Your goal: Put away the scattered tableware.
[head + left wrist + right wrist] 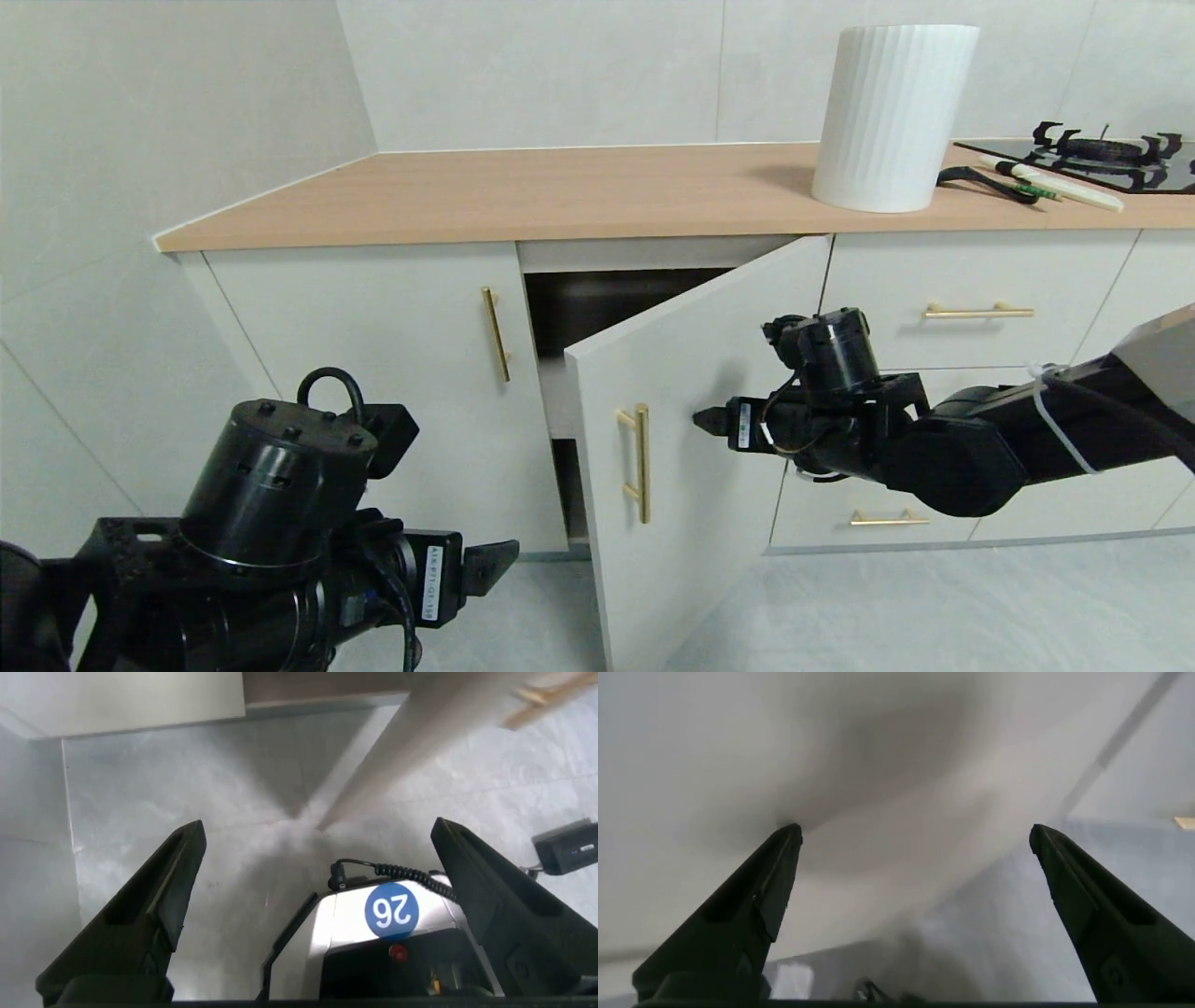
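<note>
Closest, the left gripper (485,563) hangs low by the floor, fingers apart and empty. The right gripper (705,422), also spread and holding nothing, sits just beside the half-open cabinet door (691,355), right of its gold handle (640,462). Scattered utensils (1050,185) lie at the worktop's (560,191) right end, between the ribbed white container (892,112) and the hob (1111,154). Swinging the door wider probably works best with a push near the handle edge. The door's arc looks likely to pass close to the left gripper.

left claw (318,829) spread wide over the grey floor (168,775); white cabinet door (425,733) slanting just ahead; gold handle (551,702) on it
</note>
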Robot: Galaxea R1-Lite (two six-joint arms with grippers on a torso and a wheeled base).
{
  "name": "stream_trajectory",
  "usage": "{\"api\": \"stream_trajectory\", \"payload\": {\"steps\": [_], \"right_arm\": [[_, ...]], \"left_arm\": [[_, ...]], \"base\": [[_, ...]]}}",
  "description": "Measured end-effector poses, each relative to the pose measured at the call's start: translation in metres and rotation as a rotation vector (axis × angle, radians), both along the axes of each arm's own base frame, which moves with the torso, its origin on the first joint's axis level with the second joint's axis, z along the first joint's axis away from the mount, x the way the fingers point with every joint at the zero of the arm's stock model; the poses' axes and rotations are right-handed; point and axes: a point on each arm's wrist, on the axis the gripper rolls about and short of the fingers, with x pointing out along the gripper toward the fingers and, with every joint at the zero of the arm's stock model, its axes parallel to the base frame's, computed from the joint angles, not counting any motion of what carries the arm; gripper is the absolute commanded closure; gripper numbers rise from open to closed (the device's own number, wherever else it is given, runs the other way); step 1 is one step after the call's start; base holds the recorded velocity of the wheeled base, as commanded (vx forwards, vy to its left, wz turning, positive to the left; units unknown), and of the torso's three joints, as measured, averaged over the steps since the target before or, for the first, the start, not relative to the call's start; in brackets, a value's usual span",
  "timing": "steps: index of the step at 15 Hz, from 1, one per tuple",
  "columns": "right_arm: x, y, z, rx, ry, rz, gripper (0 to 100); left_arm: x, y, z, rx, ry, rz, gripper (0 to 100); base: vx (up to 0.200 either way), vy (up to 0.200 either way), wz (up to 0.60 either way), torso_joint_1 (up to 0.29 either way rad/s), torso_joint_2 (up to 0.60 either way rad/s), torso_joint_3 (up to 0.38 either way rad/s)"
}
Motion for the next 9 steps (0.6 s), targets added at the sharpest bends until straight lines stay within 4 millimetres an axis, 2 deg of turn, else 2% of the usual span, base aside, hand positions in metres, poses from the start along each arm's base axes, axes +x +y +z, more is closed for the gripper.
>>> {"api": "stream_trajectory", "payload": {"steps": [9], "right_arm": [[0.0062,0.0002,-0.0053,0.019,-0.005,-0.018,0]], "left_arm": [[0.0006,-0.0002,-0.0021,0.004,0.008,0.003,0]], "base": [[0.000,0.000,0.00,0.000,0.00,0.000]]}}
